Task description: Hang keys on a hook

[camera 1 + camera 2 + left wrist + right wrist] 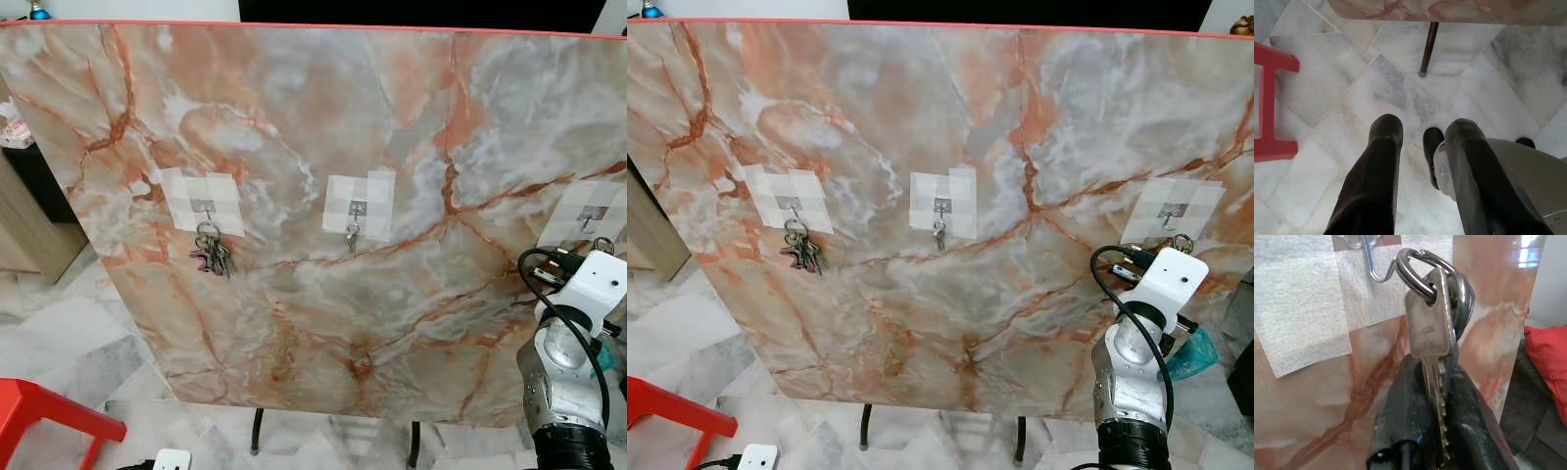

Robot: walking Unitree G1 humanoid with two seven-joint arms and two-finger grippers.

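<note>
1. Right gripper (1422, 431) is clamping the keys (1432, 328) by the blade of the front key, fingers pressed on both faces. Holding low on the blade is leaving the key ring (1415, 267) standing free above the fingertips, so it can reach the hook without the fingers fouling it.
2. Ring is sitting right at the tip of the right hook (1374, 264), top centre of the right wrist view. Touching or just short of it: cannot tell. Judging it as not yet threaded.
3. In the head views the right arm is rising from the lower right of the frame toward the right hook (1171, 217), at the right edge of the marble-pattern board (313, 294).
4. 3 hooks are each taped on with a pale patch. Left hook (203, 209) is already carrying a key bunch (212, 253), middle hook (357, 211) is carrying a single small key (351, 236). Right 1 is the free slot, hence the target.
5. Left gripper (1420, 161) is hanging idle over the tiled floor (1376, 83), fingers apart, grasping nothing. Red stool (1271, 103) is at the left edge of that view.
6. Next move, as I read it: nudge the ring over the hook tip, lower, let go. Risk is the ring sliding off the tip.
</note>
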